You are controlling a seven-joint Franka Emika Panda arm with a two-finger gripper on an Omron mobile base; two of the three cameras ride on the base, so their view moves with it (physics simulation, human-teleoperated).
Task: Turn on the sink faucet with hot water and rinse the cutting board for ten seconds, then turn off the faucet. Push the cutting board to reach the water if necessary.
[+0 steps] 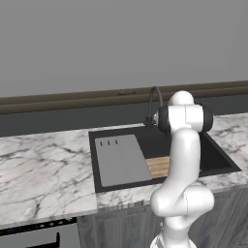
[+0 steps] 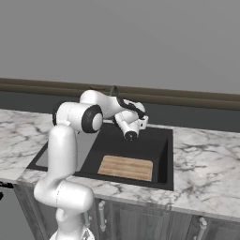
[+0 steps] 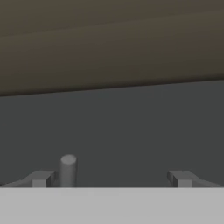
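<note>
we see our gripper (image 3: 111,178) open wide at the bottom of the hand view, by the sink faucet (image 1: 154,104). the cutting board (image 2: 125,167) lies in the sink (image 2: 161,149).

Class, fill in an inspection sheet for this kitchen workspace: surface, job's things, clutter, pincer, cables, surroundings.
Surface: white veined marble counter around a black sink.
Job's things: cutting board flat in the sink; dark faucet behind it; no water stream seen.
Clutter: grey slotted slab in the sink's left part.
Pincer: pincer open, a grey post beside one fingertip.
Cables: nothing seen.
Surroundings: grey wall, dark backsplash, cabinet doors below.
</note>
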